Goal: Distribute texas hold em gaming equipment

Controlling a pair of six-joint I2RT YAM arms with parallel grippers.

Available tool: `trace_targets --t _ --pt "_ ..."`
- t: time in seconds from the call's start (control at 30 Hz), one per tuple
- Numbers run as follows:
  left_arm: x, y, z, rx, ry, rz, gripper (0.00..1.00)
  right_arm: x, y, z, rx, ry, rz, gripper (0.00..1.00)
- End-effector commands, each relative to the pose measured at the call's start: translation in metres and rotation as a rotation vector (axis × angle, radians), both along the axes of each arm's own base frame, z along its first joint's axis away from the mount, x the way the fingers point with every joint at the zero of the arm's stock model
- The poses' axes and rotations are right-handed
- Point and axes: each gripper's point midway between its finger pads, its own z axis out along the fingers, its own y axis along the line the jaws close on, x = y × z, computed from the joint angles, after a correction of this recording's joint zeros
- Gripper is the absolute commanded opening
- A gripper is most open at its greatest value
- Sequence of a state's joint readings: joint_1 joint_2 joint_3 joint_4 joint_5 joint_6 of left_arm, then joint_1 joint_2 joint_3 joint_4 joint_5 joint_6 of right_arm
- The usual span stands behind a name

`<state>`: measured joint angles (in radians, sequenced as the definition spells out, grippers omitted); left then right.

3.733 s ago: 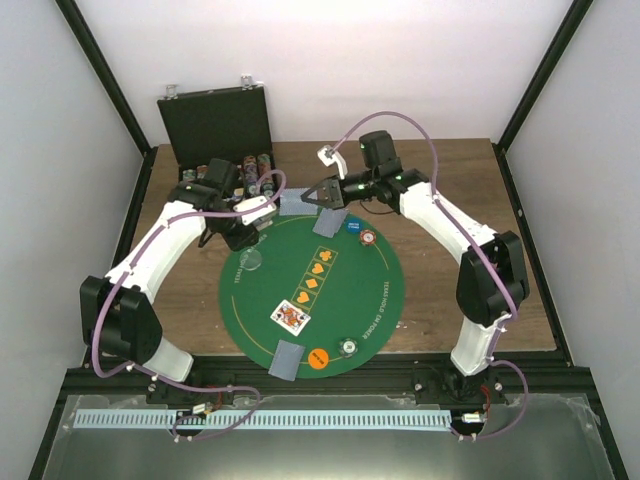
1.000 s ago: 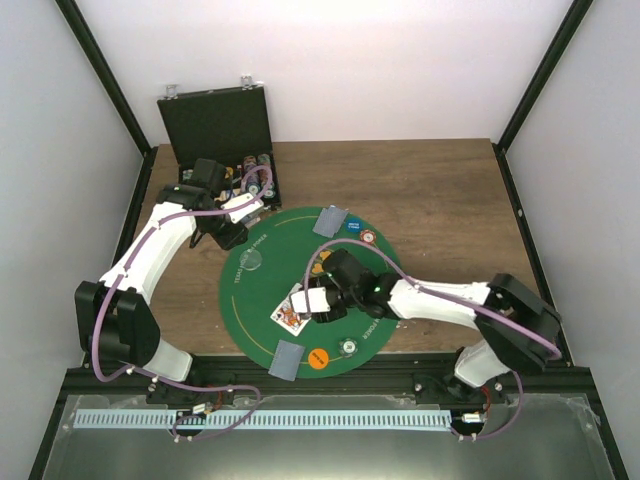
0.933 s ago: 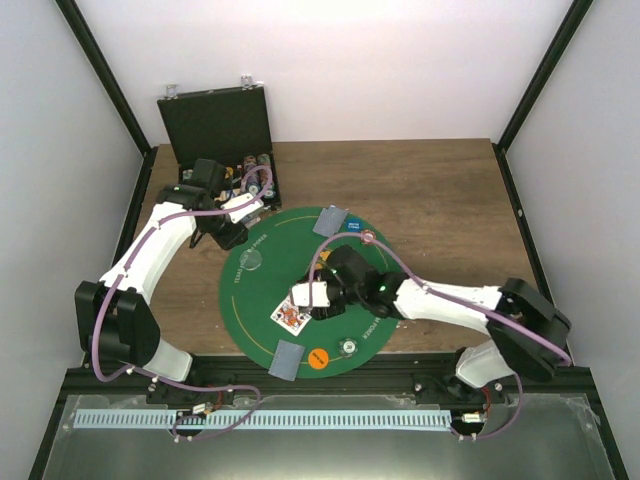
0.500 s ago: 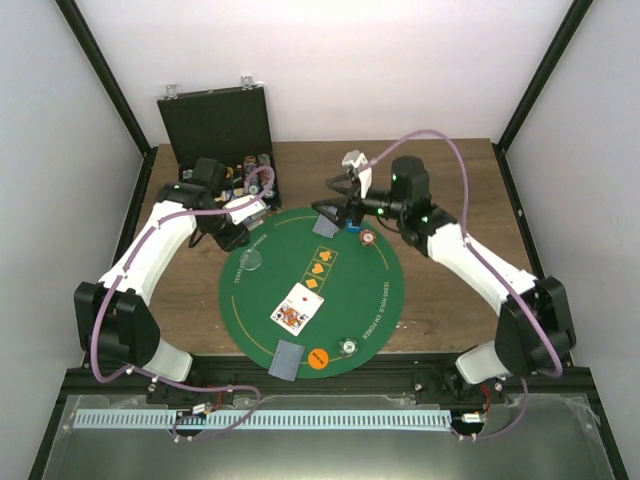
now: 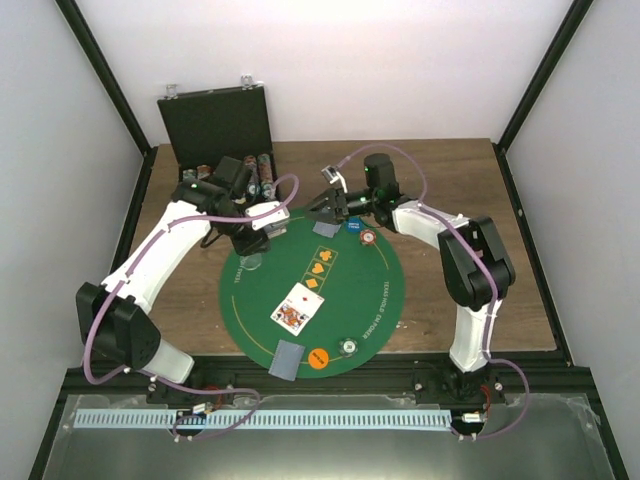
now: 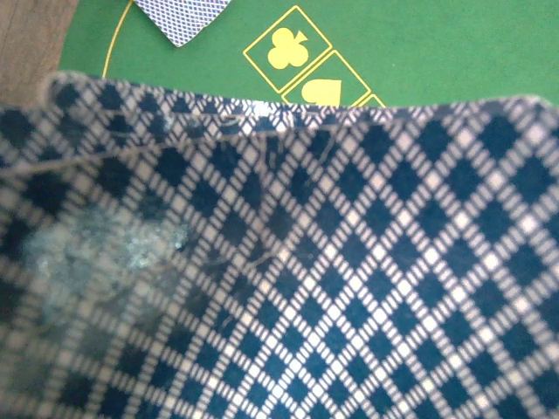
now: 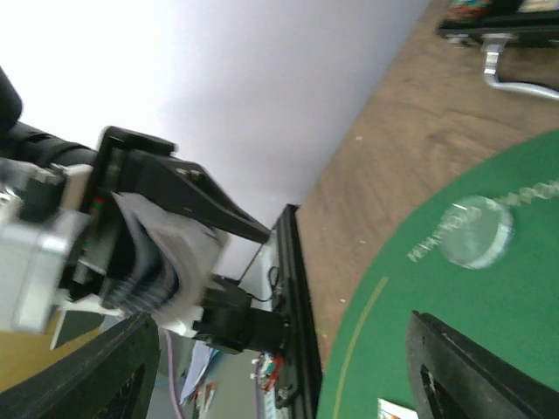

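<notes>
On the green felt mat [image 5: 350, 290] lay two face-up cards [image 5: 297, 308], face-down cards [image 5: 285, 358] near and far, and five discs [image 5: 318, 358]. The deck [image 6: 279, 262] sat clamped in the left gripper [image 5: 262, 216], far-left; the right gripper [image 5: 325, 204] gaped empty. Dealing seemed partly done.

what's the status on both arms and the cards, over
Left gripper shut on card deck, over far-left edge of mat. Right gripper open, empty, by face-down card at far rim. Nothing blocking seen.
</notes>
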<state>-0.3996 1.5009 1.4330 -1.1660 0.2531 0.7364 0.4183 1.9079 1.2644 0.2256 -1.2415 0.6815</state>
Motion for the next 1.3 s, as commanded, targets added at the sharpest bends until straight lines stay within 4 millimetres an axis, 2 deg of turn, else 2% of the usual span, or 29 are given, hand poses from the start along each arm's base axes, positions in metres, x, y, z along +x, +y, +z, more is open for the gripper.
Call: trace_targets --t 0.0,0.2,0.37,0.63,0.87,1.13,1.27 --pt "-0.004 -0.008 0.002 -0.013 0.016 -0.032 0.43 -0.013 0.025 0.048 0.102 -0.077 0.135 0.77" --pt "-0.003 -0.008 0.005 -0.017 0.007 -0.03 0.43 -0.009 0.041 0.036 0.111 -0.028 0.156 0.76" --pt "0.0 -0.007 0.002 -0.01 0.003 -0.02 0.43 -0.021 0.054 0.042 0.135 -0.053 0.236 0.75" --pt "0.003 -0.007 0.001 -0.006 -0.003 -0.012 0.42 -0.039 0.052 0.05 0.178 -0.085 0.308 0.76" --pt "0.005 -0.009 0.003 -0.016 -0.006 -0.005 0.42 -0.041 0.067 0.039 0.165 -0.05 0.304 0.75" --pt "0.008 -0.009 0.0 -0.012 -0.01 0.005 0.42 -0.053 0.081 0.046 0.177 -0.068 0.358 0.76" --pt "0.008 -0.009 0.0 -0.014 -0.01 0.007 0.42 -0.048 0.086 0.04 0.168 -0.046 0.328 0.74"
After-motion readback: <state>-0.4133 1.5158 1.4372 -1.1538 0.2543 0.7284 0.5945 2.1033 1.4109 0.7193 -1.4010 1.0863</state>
